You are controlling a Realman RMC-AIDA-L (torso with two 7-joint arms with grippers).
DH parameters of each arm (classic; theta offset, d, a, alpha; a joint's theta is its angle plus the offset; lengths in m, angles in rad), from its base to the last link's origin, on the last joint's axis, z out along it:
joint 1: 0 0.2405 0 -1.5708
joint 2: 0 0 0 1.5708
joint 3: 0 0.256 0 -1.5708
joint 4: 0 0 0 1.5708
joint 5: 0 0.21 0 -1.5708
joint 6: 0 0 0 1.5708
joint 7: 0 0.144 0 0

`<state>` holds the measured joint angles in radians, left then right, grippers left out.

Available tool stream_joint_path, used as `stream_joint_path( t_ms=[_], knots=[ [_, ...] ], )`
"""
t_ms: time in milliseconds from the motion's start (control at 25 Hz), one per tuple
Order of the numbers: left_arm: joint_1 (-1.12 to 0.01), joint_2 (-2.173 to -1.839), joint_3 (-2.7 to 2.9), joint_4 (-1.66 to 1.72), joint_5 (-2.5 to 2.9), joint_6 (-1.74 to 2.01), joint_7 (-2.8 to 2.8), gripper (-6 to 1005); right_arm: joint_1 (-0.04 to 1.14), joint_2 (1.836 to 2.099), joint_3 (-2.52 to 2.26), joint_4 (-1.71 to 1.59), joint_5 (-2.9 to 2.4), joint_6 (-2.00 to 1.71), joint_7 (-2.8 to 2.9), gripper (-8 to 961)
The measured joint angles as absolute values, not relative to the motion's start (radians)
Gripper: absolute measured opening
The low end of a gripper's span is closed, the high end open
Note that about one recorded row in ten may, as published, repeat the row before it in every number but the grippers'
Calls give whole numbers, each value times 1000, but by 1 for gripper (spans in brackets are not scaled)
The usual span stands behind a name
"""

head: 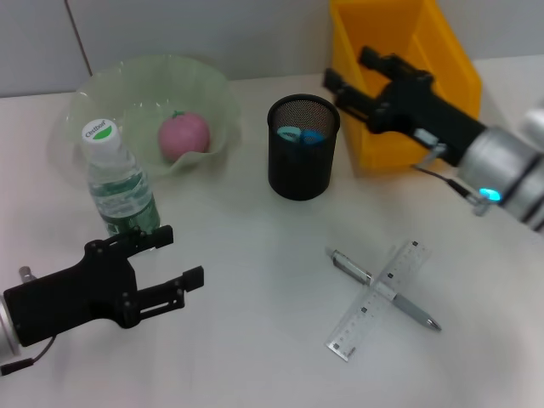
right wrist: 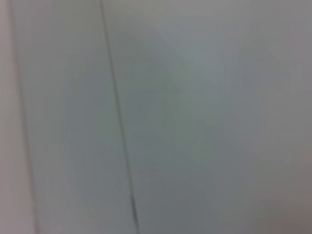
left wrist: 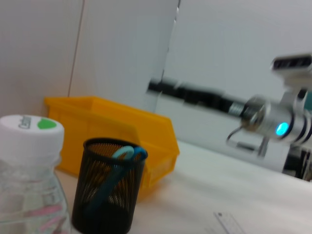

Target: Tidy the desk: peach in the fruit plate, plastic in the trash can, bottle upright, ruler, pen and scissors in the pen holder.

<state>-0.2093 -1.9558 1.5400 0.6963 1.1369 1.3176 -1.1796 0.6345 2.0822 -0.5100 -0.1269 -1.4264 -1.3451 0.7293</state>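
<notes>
Nearest the robot, the left gripper [head: 177, 257] hangs low over the white desk [head: 255, 340] with its black fingers spread and nothing between them, just in front of the clear plastic water bottle [head: 119, 187], which stands upright. A bit farther off, the silver pen [head: 384, 290] lies crossed with the see-through ruler [head: 376, 301]. Behind them the black mesh pen holder [head: 303, 146] holds blue-handled scissors [head: 301, 135], the pink peach [head: 184, 136] sits in the pale green fruit plate [head: 217, 93], and the right gripper [head: 348, 76] hangs spread and holding nothing by the yellow plastic bin [head: 442, 59].

Head looks down; left wrist shares pen holder [head: 303, 146].
</notes>
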Motion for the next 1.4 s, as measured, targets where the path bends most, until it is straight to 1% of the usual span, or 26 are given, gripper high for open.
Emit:
stream_joint_path(
  t_ms=[280, 320, 360, 440, 480, 520, 560, 640, 680, 720, 800, 840, 1000, 1080, 1120, 1160, 1200, 1320, 1400],
  knots=[
    [-196, -1960, 1441, 768, 1304, 1358, -1201, 802, 485, 2073, -704, -431, -1432, -1569, 1031, 721],
    [-193, -1964, 1399, 808, 1395, 1366, -1229, 802, 444, 2064, -774, -528, -1433, -1596, 1099, 721],
    [-193, -1967, 1386, 819, 1423, 1367, -1237, 802, 444, 2064, -774, -528, -1433, -1596, 1099, 721],
    [-192, -1975, 1363, 838, 1474, 1373, -1249, 802, 415, 2053, -809, -611, -1450, -1618, 1169, 720],
    [-191, -1985, 1336, 853, 1513, 1382, -1254, 802, 408, 2048, -813, -641, -1467, -1628, 1198, 720],
    [-191, -1993, 1316, 862, 1538, 1391, -1255, 802, 400, 2034, -807, -692, -1519, -1657, 1261, 720],
    [-191, -1993, 1316, 862, 1538, 1391, -1255, 802, 400, 2034, -807, -692, -1519, -1657, 1261, 720],
    [-191, -1999, 1301, 866, 1551, 1396, -1255, 802, 401, 2021, -804, -726, -1567, -1675, 1314, 720],
    [-191, -2009, 1280, 869, 1569, 1405, -1253, 802, 403, 2014, -804, -744, -1592, -1682, 1342, 720],
    [-191, -2009, 1280, 869, 1569, 1405, -1253, 802, 410, 2007, -804, -789, -1651, -1696, 1391, 720],
    [-191, -2009, 1280, 869, 1569, 1405, -1253, 802, 413, 2005, -804, -809, -1677, -1703, 1409, 719],
    [-193, -2018, 1261, 870, 1584, 1416, -1249, 802, 416, 2005, -804, -839, -1707, -1708, 1429, 719],
    [-197, -2020, 1259, 869, 1589, 1417, -1248, 802, 439, 2004, -815, -942, -1825, -1723, 1511, 719],
    [-197, -2020, 1259, 869, 1589, 1417, -1248, 802, 465, 2003, -817, -978, -1892, -1742, 1545, 719],
    [-197, -2020, 1259, 869, 1589, 1417, -1248, 802, 496, 2003, -817, -1004, -1960, -1763, 1569, 718],
    [-197, -2020, 1259, 869, 1589, 1417, -1248, 802, 496, 2003, -817, -1004, -1960, -1763, 1569, 718],
    [-200, -2026, 1251, 867, 1595, 1417, -1247, 802, 513, 2003, -818, -1016, -1993, -1772, 1579, 718],
    [-203, -2031, 1250, 870, 1596, 1415, -1245, 802, 577, 2006, -819, -1052, -2126, -1809, 1597, 718],
    [-204, -2034, 1250, 870, 1597, 1412, -1245, 802, 592, 2008, -819, -1061, -2155, -1820, 1599, 718]
  ],
)
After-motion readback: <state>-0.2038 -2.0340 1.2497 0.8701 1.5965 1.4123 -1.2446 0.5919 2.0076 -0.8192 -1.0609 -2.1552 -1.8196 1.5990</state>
